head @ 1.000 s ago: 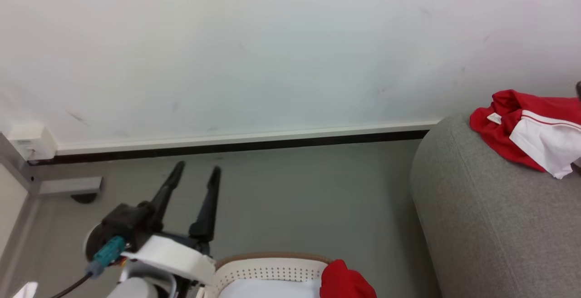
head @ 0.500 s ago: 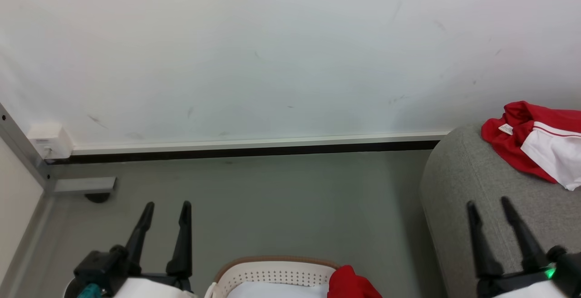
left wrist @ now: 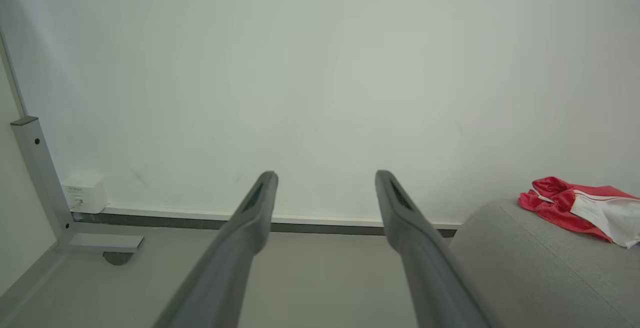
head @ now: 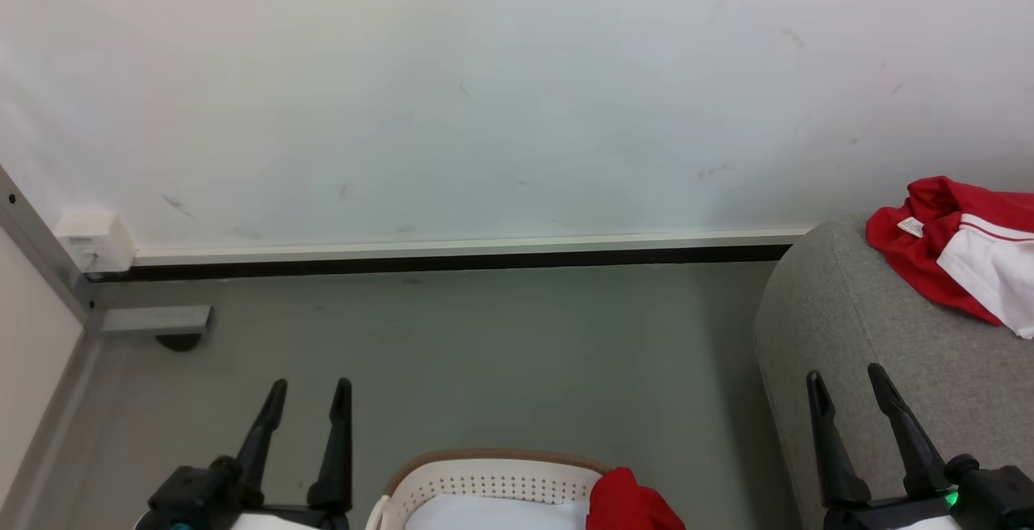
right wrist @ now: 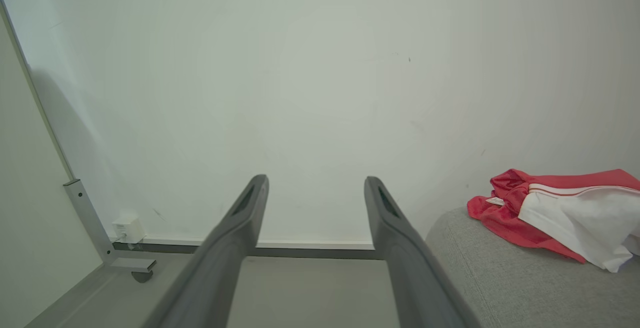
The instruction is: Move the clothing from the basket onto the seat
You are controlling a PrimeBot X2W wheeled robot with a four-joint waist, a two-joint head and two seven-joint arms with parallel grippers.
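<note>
While left claw (head: 311, 384) and right claw (head: 844, 372) gape empty | cloth (head: 634, 507) in basket (head: 485, 483) lies between them, below tips | I judge right claw nearer

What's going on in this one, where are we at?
The robot is partway through moving clothing. One red-and-white garment lies on the grey seat, and another red piece sits in the basket. The left claw and right claw are both open and empty.
</note>
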